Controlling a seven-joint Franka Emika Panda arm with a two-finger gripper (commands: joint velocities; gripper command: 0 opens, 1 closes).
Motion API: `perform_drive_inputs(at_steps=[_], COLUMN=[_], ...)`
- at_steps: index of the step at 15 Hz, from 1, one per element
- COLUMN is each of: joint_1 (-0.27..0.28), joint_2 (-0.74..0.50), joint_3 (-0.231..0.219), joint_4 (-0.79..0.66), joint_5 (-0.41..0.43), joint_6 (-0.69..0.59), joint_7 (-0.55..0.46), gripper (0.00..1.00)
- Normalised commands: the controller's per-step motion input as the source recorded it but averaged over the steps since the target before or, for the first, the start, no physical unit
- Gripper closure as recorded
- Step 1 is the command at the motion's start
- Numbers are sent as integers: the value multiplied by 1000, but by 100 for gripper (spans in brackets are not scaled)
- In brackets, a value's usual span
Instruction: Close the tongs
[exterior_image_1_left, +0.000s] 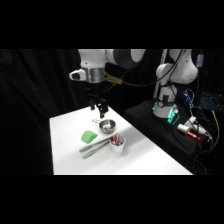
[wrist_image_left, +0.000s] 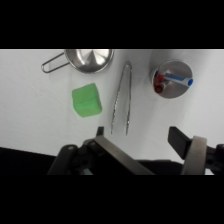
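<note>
The tongs (exterior_image_1_left: 97, 146) lie flat on the white table (exterior_image_1_left: 150, 160) between the green block (exterior_image_1_left: 89, 136) and the white cup of pens (exterior_image_1_left: 118, 145). In the wrist view the tongs (wrist_image_left: 121, 97) run away from me, joined at the far end near the bowl, with their two arms a little apart at the near end. My gripper (exterior_image_1_left: 99, 111) hangs above the table's far end, well clear of the tongs. Its fingers (wrist_image_left: 179, 138) stand wide apart, so the gripper (wrist_image_left: 140, 136) is open and holds nothing.
A small metal bowl with a handle (exterior_image_1_left: 106, 126) stands at the far end; in the wrist view the bowl (wrist_image_left: 90, 59) is beyond the green block (wrist_image_left: 86, 100). The cup of pens (wrist_image_left: 172, 80) stands right of the tongs. Cables and equipment (exterior_image_1_left: 192, 127) sit beside the table.
</note>
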Motion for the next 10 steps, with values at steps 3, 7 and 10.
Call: perform_drive_inputs(at_steps=[3,7,10], joint_1=[35,48,56], joint_2=[226,200,167], joint_3=[1,-10,-34], joint_4=[149,129,113], joint_5=[-84,-92,-117], joint_6=[233,220,245], joint_7=[148,168,178], gripper=[0,0,0])
